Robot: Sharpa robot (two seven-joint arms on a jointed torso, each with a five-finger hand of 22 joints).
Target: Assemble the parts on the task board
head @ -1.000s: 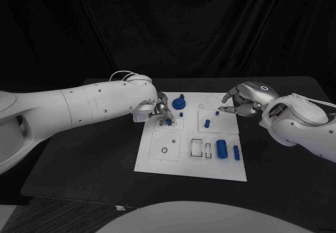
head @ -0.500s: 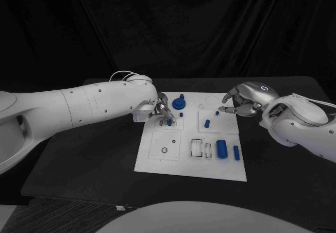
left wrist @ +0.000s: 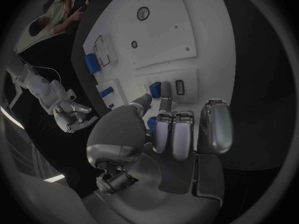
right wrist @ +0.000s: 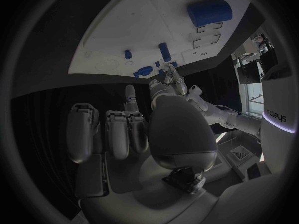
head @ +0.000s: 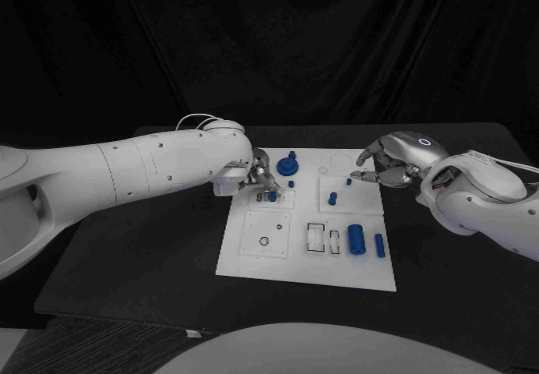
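Note:
The white task board (head: 253, 261) lies in the middle of the black table. My left hand (head: 259, 173) is over the board's upper left part. Its thumb and a finger pinch a small blue part (left wrist: 154, 88) at the small slots (left wrist: 180, 87); the head view has this part (head: 271, 196) below the fingertips. My right hand (head: 388, 166) hovers at the board's upper right edge with its fingers (right wrist: 129, 97) curled toward the thumb. A bluish spot sits at one fingertip, but I cannot tell whether it is a held part. A small blue peg (head: 348, 182) stands just beside that hand.
On the board are a blue gear piece (head: 289, 165), a short blue cylinder (head: 333, 198), a large blue cylinder (head: 355, 238) and a thin blue bar (head: 380, 245). Rectangular slots (head: 320, 236) and a round hole (head: 264, 241) lie in the lower half. Bare table surrounds the board.

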